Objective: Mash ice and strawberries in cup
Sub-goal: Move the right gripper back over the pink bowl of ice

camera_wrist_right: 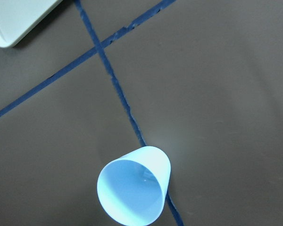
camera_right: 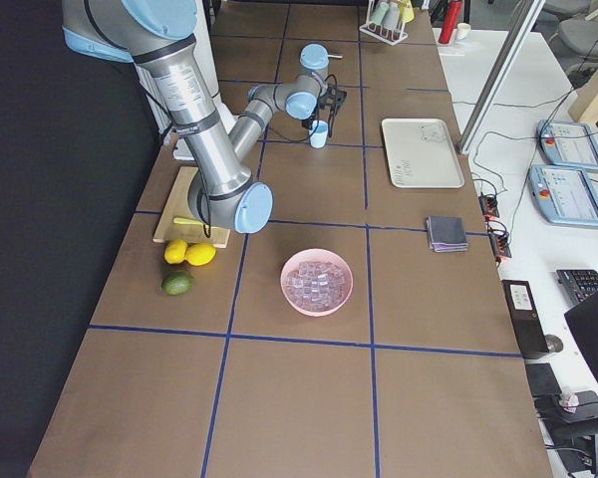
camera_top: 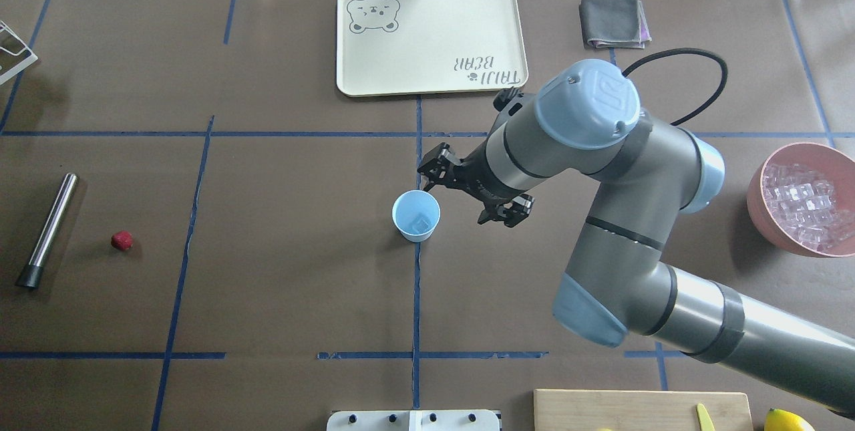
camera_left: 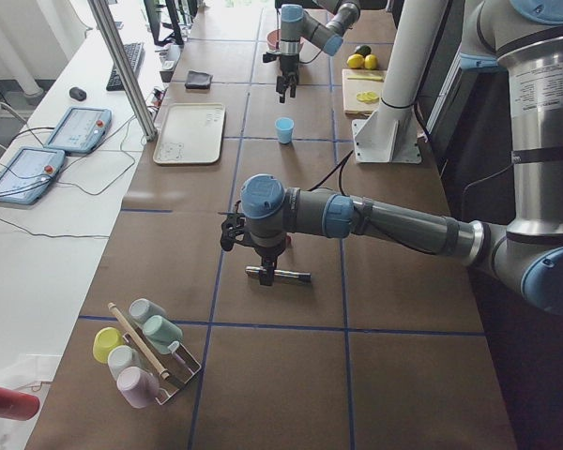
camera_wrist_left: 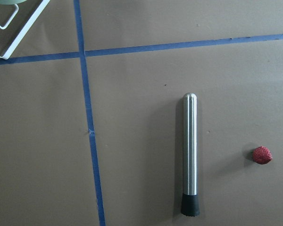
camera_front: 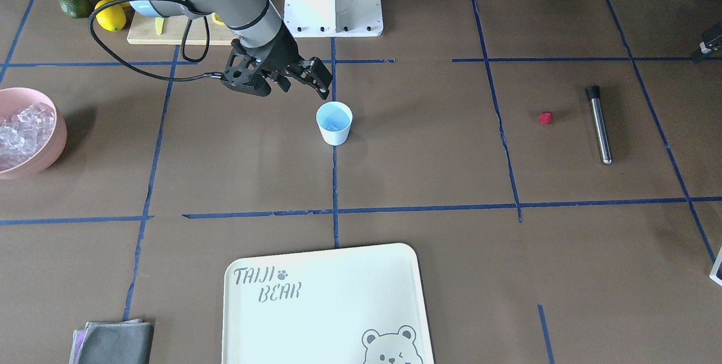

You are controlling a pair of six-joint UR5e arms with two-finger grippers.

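Observation:
The pale blue cup (camera_front: 334, 123) stands upright at the table's middle, on a blue tape line. One clear ice cube (camera_top: 419, 222) lies inside it. My right gripper (camera_top: 454, 196) hangs open and empty just beside the cup's rim, apart from it; the right wrist view looks down at the cup (camera_wrist_right: 132, 190). More ice (camera_top: 805, 207) fills the pink bowl. The red strawberry (camera_top: 121, 240) lies on the table next to a steel muddler (camera_top: 48, 228). My left gripper (camera_left: 263, 248) hovers over the muddler; I cannot tell whether it is open or shut. The left wrist view shows the muddler (camera_wrist_left: 189, 153) and the strawberry (camera_wrist_left: 262, 155).
The pink bowl (camera_front: 56, 127) sits at the table's end on my right. A cream bear tray (camera_top: 427, 37) and a folded grey cloth (camera_top: 613, 21) lie at the far edge. A cutting board (camera_front: 169, 31) with lemons and an avocado is near my base. A cup rack (camera_left: 141, 352) stands at my left end.

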